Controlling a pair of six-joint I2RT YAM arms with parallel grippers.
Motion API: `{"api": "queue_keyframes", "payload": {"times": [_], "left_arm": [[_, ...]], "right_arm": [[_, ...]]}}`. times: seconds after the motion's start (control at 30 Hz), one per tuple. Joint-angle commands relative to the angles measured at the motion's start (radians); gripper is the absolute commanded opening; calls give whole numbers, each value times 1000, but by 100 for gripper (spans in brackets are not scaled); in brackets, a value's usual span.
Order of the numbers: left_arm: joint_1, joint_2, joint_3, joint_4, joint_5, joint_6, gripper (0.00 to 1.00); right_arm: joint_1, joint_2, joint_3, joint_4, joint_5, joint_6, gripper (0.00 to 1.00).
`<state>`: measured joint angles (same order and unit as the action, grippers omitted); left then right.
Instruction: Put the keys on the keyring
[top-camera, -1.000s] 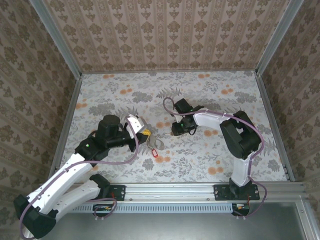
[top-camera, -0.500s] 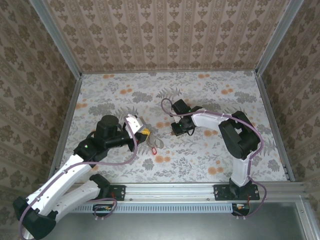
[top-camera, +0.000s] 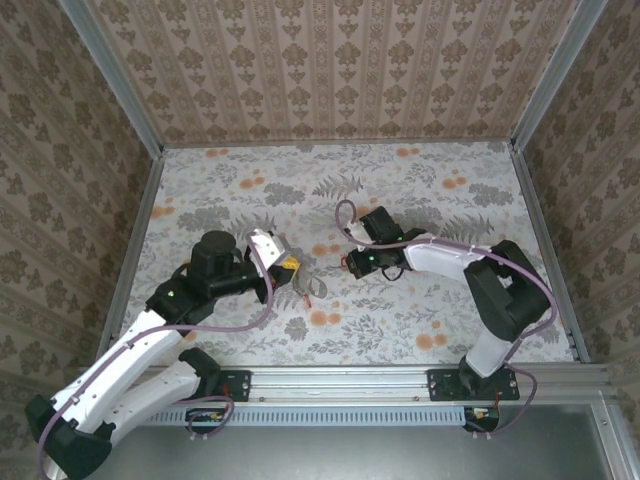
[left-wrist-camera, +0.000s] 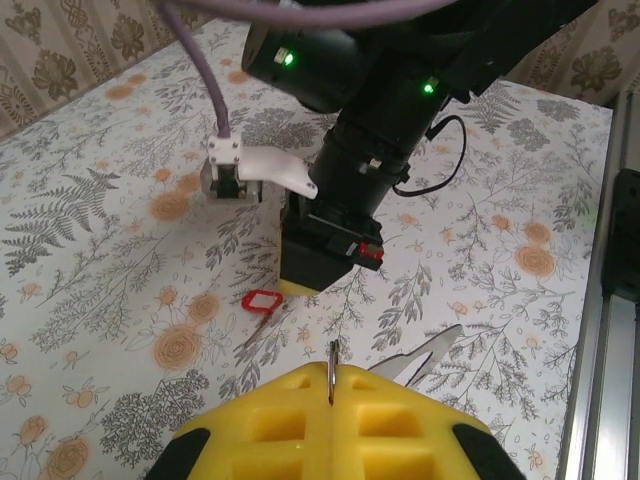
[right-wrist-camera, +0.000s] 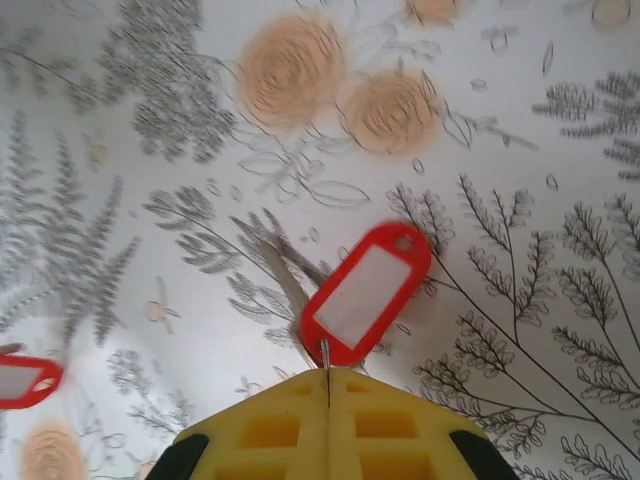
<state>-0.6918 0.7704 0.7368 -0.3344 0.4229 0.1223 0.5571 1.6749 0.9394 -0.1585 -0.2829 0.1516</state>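
Pinches the keyring in the clenched left gripper, high over the table. Nips one red key in the shut right gripper — just opposite. Leaves, by the look of it, one key unthreaded — the second key hanging from the keyring.

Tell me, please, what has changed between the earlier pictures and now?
The right claw closed on a red-tagged key, and the elbow of the right arm swung out to the right. The left claw stayed shut on the keyring, hardly moving.
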Motion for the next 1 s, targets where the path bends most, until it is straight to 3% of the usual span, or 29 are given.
{"api": "queue_keyframes", "payload": {"times": [0.0, 0.4, 0.7, 0.97], "left_arm": [[7, -19, -8, 43, 11, -18, 0], [7, -7, 23, 16, 81, 0, 0], [5, 50, 91, -21, 325, 56, 0], [2, 101, 127, -23, 398, 83, 0]], "right_arm": [[-9, -98, -55, 128, -103, -36, 0], [-8, -472, -318, 516, -288, -87, 0], [20, -650, -331, 588, -426, -73, 0], [83, -684, -316, 523, -456, -122, 0]]}}
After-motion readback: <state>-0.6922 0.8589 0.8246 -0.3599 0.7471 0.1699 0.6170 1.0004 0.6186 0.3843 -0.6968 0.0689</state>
